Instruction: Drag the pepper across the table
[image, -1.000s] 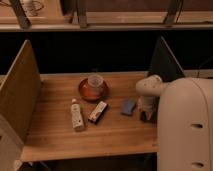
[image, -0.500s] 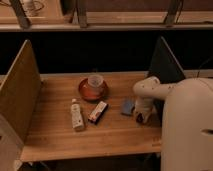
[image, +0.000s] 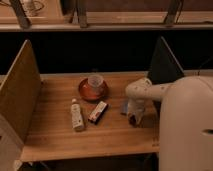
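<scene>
- The pepper (image: 133, 122) shows only as a small dark red-brown patch right of centre in the frame, on the table (image: 55, 136) near its front right part. The end of the robot's arm covers most of it, so its outline and taper cannot be made out.
- The gripper (image: 134, 118) points down directly over the pepper, at or very near the tabletop. It is closed; whether it is clamped on the pepper cannot be told.
- The white arm (image: 145, 90) comes in from the right edge of the frame, bends at a rounded joint and drops down to the gripper.
- A blue block (image: 123, 107) lies just to the left of the gripper, partly hidden behind it.
- Further left, near the middle of the table, a red-and-white flat box (image: 98, 111) lies at a slant.
- Left of the box, apart from it, a white bottle (image: 76, 115) lies on its side, its cap toward the back.
- Behind these two stands a red-orange dish (image: 86, 91) with a pale cup (image: 95, 80) upright in it.
- The table is light wood with lengthwise planks. An upright wooden panel (image: 20, 95) closes its left edge and a darker panel (image: 164, 62) its right edge.
- The robot's large white body (image: 187, 130) fills the lower right corner of the frame.
</scene>
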